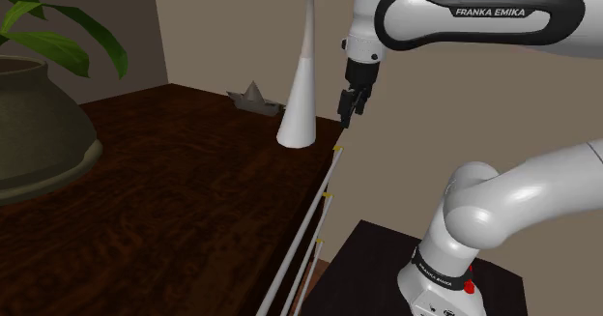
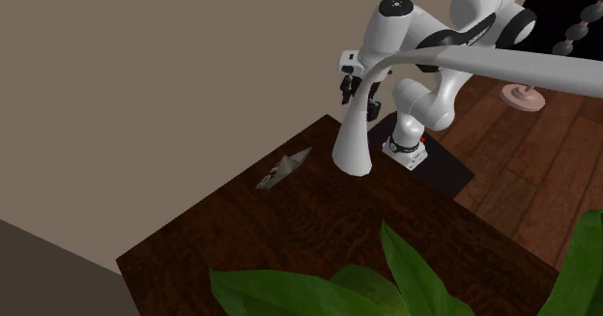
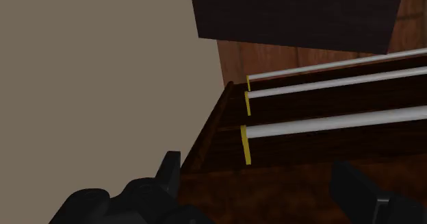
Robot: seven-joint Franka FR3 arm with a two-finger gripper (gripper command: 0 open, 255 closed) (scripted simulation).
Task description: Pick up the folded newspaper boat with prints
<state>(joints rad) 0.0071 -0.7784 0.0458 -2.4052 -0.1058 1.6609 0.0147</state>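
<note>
The black gripper (image 3: 256,164) fills the foreground of the wrist view, its jaws open with nothing between them. Past them lie three white bars (image 3: 328,123) with yellow ends, set along the dark side of the table. Beyond the bars come a strip of reddish wood floor (image 3: 287,58) and the dark stand (image 3: 294,14).

In the shoulder view the gripper (image 1: 350,106) hangs in the air just to the right of the white lamp (image 1: 298,121), above the table's edge and clear of everything. The bars (image 1: 309,227) run down the side of the table below the lamp, and the stand (image 1: 387,256) sits on the floor beside them.

The lamp's flared base stands near the far corner of the table (image 1: 174,198), a glossy dark wood top. On the near side of the lamp and well to its left stands a big dull green pot (image 1: 39,130) with broad leaves (image 1: 58,34).

The boat (image 1: 253,96), grey folded paper, sits upright on the table just behind the lamp and to its left, close to the beige wall (image 1: 222,24). The lamp stands between it and the gripper.

In the second exterior view the leaves (image 2: 319,290) are nearest. Farther off, the boat (image 2: 283,170) lies left of the lamp (image 2: 353,145) by the wall-side edge. The gripper (image 2: 345,90) hangs above the lamp's base. Wood floor (image 2: 541,169) spreads behind the lamp.
</note>
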